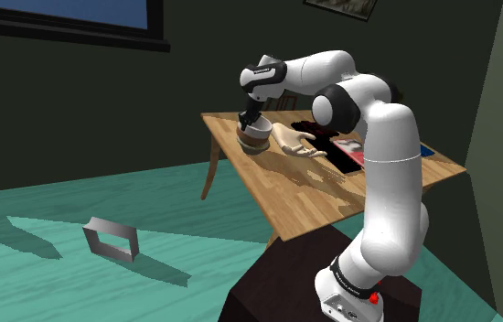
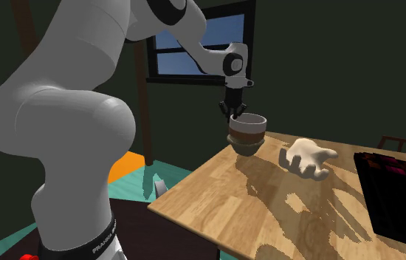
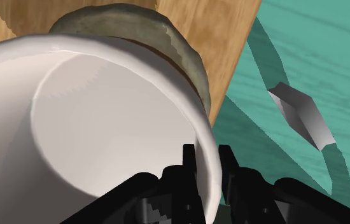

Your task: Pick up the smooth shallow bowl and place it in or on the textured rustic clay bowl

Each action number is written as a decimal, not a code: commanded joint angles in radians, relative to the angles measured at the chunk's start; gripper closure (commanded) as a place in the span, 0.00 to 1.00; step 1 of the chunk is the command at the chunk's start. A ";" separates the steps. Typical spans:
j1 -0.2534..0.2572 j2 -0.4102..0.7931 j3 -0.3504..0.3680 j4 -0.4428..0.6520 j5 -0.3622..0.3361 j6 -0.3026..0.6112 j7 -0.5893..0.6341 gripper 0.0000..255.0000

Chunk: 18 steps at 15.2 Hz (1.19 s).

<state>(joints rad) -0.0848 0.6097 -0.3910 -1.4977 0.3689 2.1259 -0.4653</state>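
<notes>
Gripper [image 3: 207,156] grips the white bowl's [image 3: 104,127] rim over the clay bowl [image 3: 183,51]; in the shoulder view a hand model [image 1: 295,142] lies at their 3 o'clock.

Arm [image 1: 391,174] outstretched, tool [image 3: 207,162] clamped.

The smooth bowl [image 3: 104,121] is white inside, with a thin rim and a brown band round its outer wall. It is upright, and its rim is clasped between the fingers of the gripper [image 3: 209,159]. It hangs directly over the clay bowl [image 3: 189,60], a rough grey-brown bowl with an uneven rim that stands upright near a corner of the wooden table [image 2: 268,207]; whether the two bowls touch cannot be told.
</notes>
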 commanded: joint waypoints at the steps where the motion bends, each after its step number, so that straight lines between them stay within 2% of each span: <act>1: 0.000 0.000 0.000 0.000 0.000 0.000 0.000 1.00; 2: 0.000 0.000 0.000 0.000 0.000 0.000 0.000 0.00; 7: 0.000 0.000 0.000 0.000 0.000 0.000 0.000 0.00; 11: 0.003 -0.059 -0.018 0.034 -0.028 -0.090 0.017 0.00; 18: 0.003 -0.059 -0.018 0.034 -0.028 -0.090 0.017 0.00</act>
<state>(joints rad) -0.0815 0.5505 -0.4092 -1.4642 0.3411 2.0361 -0.4488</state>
